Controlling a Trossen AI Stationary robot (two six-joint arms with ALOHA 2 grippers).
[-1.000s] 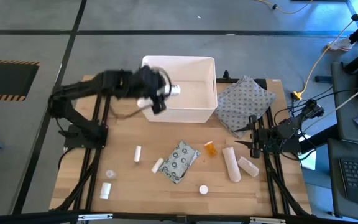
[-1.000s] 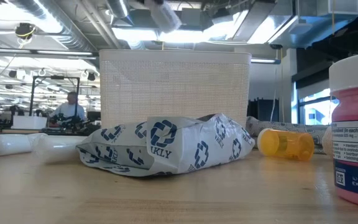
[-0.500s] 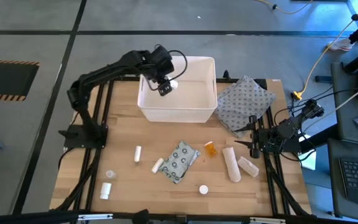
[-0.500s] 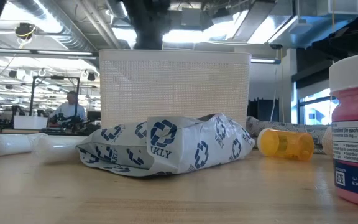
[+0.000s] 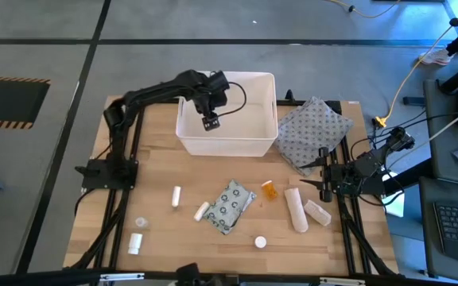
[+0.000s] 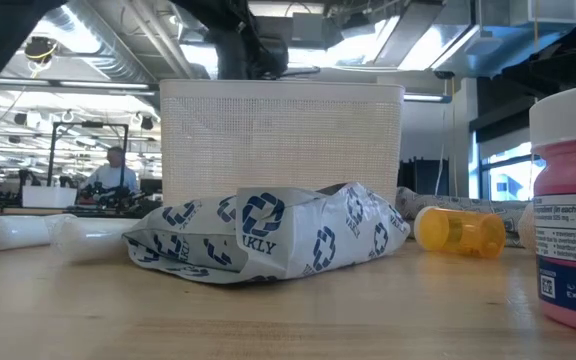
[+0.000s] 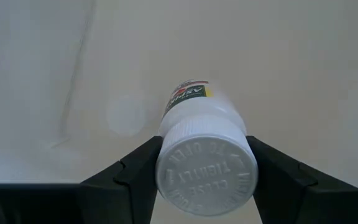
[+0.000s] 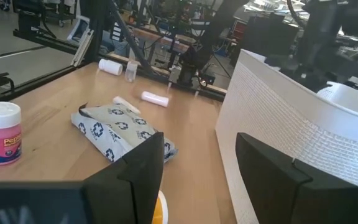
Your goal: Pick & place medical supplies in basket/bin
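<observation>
White plastic pill bottle (image 7: 202, 146) with a ribbed screw cap sits clamped between the two dark fingers (image 7: 132, 177) of the left pincer (image 7: 202, 180), cap toward the wrist camera and body pointing away, so its long axis runs straight along the pincer's reach. Beyond the bottle's far end there is only pale plastic: the inside of the white rectangular plastic tub (image 5: 266, 144). From above, the left pincer (image 5: 210, 121) hangs over the tub's left half, inside the rim line, so the bottle lies above the tub floor rather than over a wall. How much air remains between bottle and floor I cannot judge, though the level view shows the left arm (image 6: 238, 50) reaching down behind the tub's front wall. The coming move looks like a plain release, and the bottle, leading with its base, would probably tip onto its side.

Farther out on the wooden table (image 5: 157, 230), toward its front edge, wait the flat grey dotted packet (image 5: 229, 206), the small orange pill bottle (image 5: 269, 190), two cream gauze rolls (image 5: 295, 209) and several little white tubes (image 5: 176, 195). The right pincer (image 8: 197, 174), fingers apart and empty, rests at the table's right edge, nearer those rolls than the left arm is.
</observation>
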